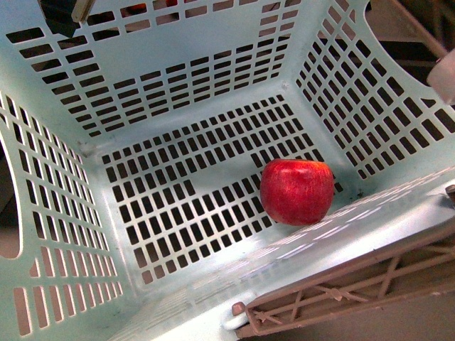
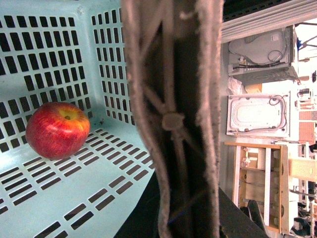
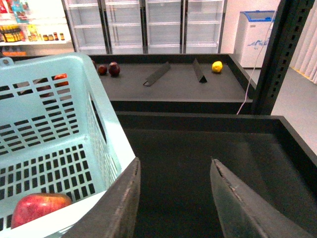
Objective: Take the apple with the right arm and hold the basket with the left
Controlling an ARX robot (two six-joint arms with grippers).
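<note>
The red apple (image 1: 297, 191) lies on the slotted floor of the mint-green basket (image 1: 178, 106), close to the near wall. It also shows in the left wrist view as the apple (image 2: 57, 129) inside the basket (image 2: 59, 198). My left gripper (image 2: 173, 218) is shut on the basket's brownish ribbed handle (image 2: 171, 99). In the right wrist view, my right gripper (image 3: 174, 166) is open and empty over a dark bin, just outside the basket's wall (image 3: 106, 134); the apple (image 3: 39, 207) is seen below the rim.
A black shelf tray (image 3: 198, 144) lies under the right gripper. Behind it another tray holds dark fruits (image 3: 109, 68), a yellow fruit (image 3: 217, 66) and two dividers (image 3: 157, 74). A black upright post (image 3: 280, 54) stands to one side.
</note>
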